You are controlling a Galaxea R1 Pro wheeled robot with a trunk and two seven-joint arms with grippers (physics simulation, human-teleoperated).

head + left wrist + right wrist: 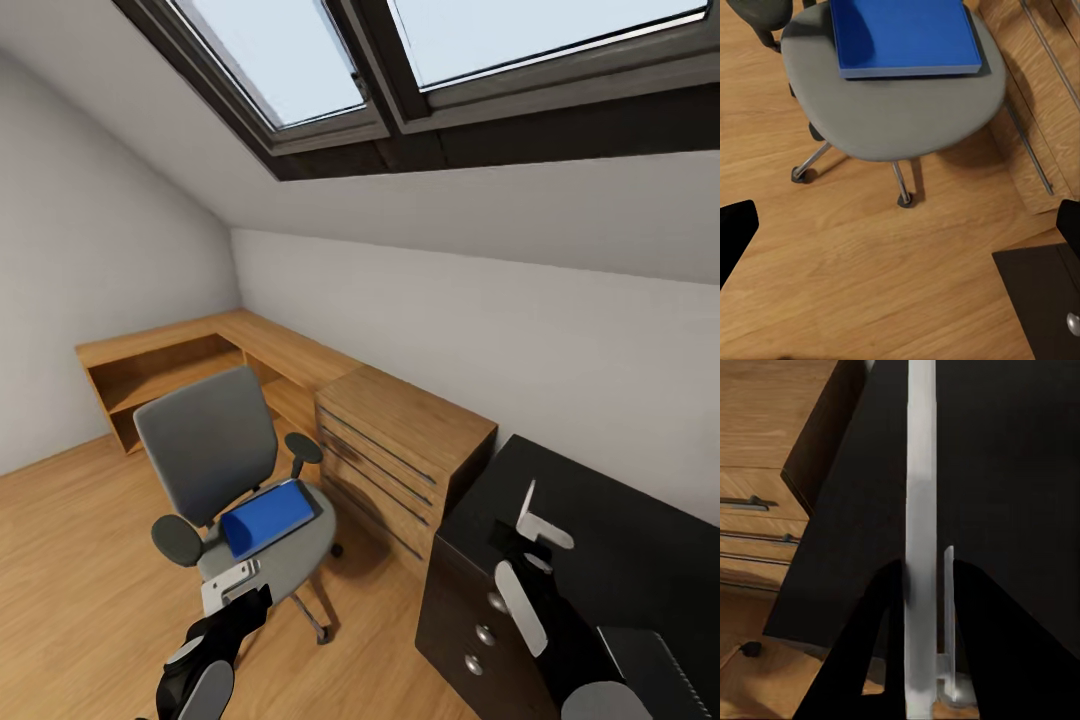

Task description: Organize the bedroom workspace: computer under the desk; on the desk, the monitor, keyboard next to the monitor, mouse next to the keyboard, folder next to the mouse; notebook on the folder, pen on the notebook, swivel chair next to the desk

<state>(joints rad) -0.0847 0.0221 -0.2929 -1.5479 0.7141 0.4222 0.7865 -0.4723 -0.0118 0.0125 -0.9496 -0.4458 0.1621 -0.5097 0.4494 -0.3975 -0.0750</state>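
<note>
The grey swivel chair (210,450) stands on the floor left of the black desk (610,540). The bright-blue folder (268,517) lies flat on its seat (892,112), also seen as folder (904,36). My left gripper (236,592) hangs open over the floor just in front of the seat, with nothing between its fingers (735,240). Over the desk's left end, my right gripper (527,562) is shut on the thin greyish pen (920,450), held above the desk top (1012,472). A thin white sliver (949,585) lies against it; I cannot tell what it is.
A light wooden chest (400,440) with bar handles stands between chair and desk. A low wooden L-shaped shelf (170,365) runs along the far walls. The desk's drawer unit has silver knobs (485,634). The sloped ceiling holds skylights (450,60). Open wood floor (70,560) lies to the left.
</note>
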